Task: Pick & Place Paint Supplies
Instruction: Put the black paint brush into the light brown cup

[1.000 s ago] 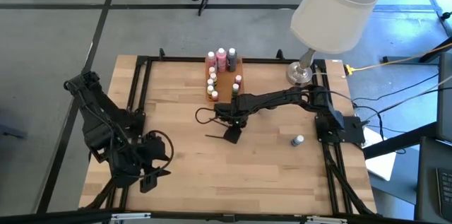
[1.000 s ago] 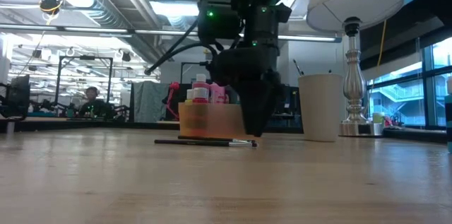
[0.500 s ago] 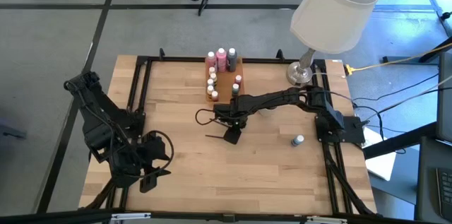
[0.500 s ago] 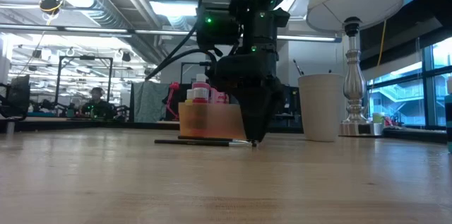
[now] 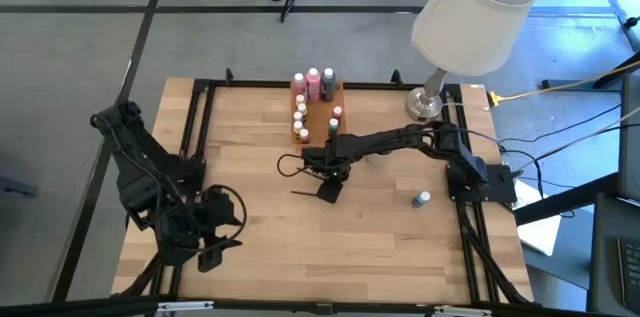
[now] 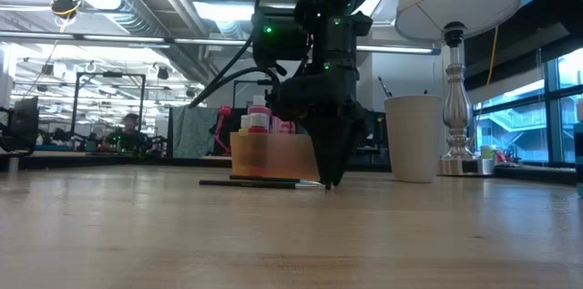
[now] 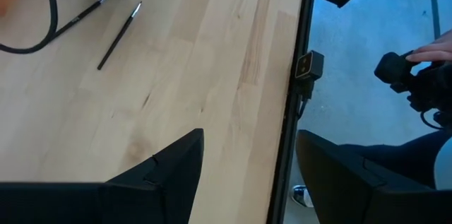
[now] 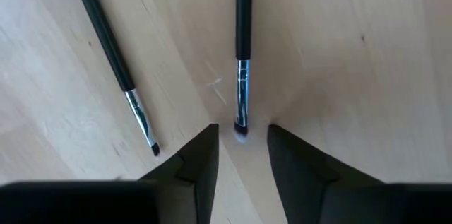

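1. The right pincer (image 5: 326, 191) is pointing straight down at the middle of the desk (image 5: 260, 247), its tips touching or almost touching the wood.
2. In the right wrist view its fingers (image 8: 194, 164) are standing slightly apart, with the pale end of a brush (image 8: 242, 47) lying in the gap between them; they are not gripping it.
3. A second brush (image 8: 113, 58) is lying just beside the first, outside the fingers, flat on the wood.
4. In the low view one brush is showing as a thin dark line running left from the pincer's tip.
5. The tray (image 5: 322, 115) is sitting at the far middle of the desk, holding many small bottles (image 5: 313, 81), with pink ones at its far end.
6. One more bottle (image 5: 423, 199) is standing alone well to the right, near the right arm's base.
7. A lamp (image 5: 470, 17) is standing at the far right corner.
8. The left pincer (image 5: 212, 253) is waiting at the near left corner with its fingers (image 7: 166, 174) about half open, holding nothing.
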You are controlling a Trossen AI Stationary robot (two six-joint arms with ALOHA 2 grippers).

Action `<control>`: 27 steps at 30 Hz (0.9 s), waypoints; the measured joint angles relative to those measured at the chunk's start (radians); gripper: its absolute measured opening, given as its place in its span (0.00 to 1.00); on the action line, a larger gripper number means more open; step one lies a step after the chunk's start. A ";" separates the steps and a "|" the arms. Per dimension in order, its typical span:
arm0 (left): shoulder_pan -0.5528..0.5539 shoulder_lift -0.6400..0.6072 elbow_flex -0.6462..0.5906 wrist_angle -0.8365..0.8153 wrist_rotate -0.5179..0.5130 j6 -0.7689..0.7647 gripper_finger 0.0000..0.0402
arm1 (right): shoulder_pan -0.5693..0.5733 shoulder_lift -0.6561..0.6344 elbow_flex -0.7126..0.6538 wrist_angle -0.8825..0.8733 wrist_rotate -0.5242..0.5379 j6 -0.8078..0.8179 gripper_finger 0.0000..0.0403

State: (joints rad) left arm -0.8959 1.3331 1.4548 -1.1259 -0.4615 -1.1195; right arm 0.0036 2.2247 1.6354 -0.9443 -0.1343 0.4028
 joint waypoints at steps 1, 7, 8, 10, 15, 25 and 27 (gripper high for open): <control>0.002 0.000 0.000 0.000 -0.002 0.005 0.55 | 0.000 0.000 0.000 0.000 0.000 0.000 0.31; 0.001 0.000 0.000 -0.003 -0.017 0.008 0.55 | 0.000 0.000 -0.002 0.005 0.000 0.000 0.31; 0.001 0.000 0.000 -0.005 -0.017 0.008 0.55 | 0.000 0.000 -0.002 0.006 -0.001 0.000 0.31; 0.001 0.000 0.000 -0.005 -0.017 0.008 0.55 | 0.001 0.000 -0.003 0.011 -0.001 0.000 0.31; 0.001 0.000 0.000 -0.006 -0.017 0.008 0.55 | 0.010 -0.001 -0.004 0.030 0.008 -0.004 0.31; 0.002 0.000 0.000 -0.008 -0.038 0.008 0.55 | 0.015 -0.001 -0.004 0.036 0.030 -0.012 0.31; 0.002 0.000 0.000 -0.008 -0.044 0.008 0.55 | 0.015 -0.001 -0.004 0.038 0.030 -0.014 0.31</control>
State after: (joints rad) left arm -0.8940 1.3331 1.4548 -1.1341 -0.5056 -1.1113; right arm 0.0185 2.2238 1.6314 -0.9067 -0.1043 0.3889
